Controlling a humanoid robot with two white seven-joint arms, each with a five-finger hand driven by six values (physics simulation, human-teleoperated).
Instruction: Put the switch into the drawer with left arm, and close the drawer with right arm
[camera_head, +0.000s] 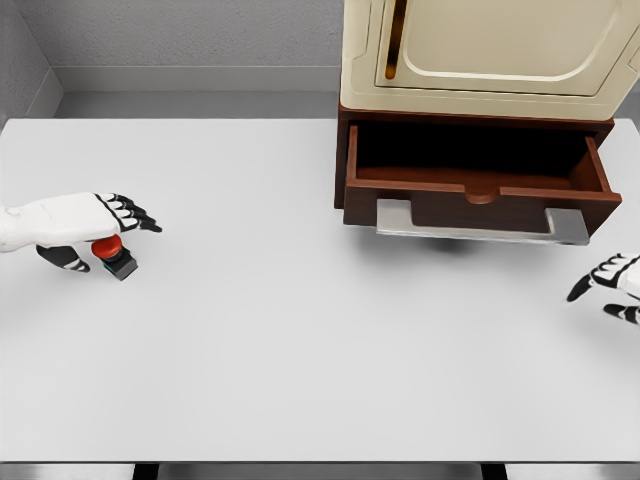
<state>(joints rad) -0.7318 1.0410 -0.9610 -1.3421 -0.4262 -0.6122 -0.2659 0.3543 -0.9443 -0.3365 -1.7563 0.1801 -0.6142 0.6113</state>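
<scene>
My left robot hand, fingers spread, hovers over the switch; small, rigid, probably light; I'd grip its dark base.

One tabletop, white, carries everything. One switch lies at its left side, with a single red button on a dark base. One cabinet, cream-coloured, stands at the far right. It has one drawer, brown and pulled open, and that drawer bears one grey handle across its near front. Two hands are in sight: the left hand over the switch, and the right hand at the right edge.
</scene>
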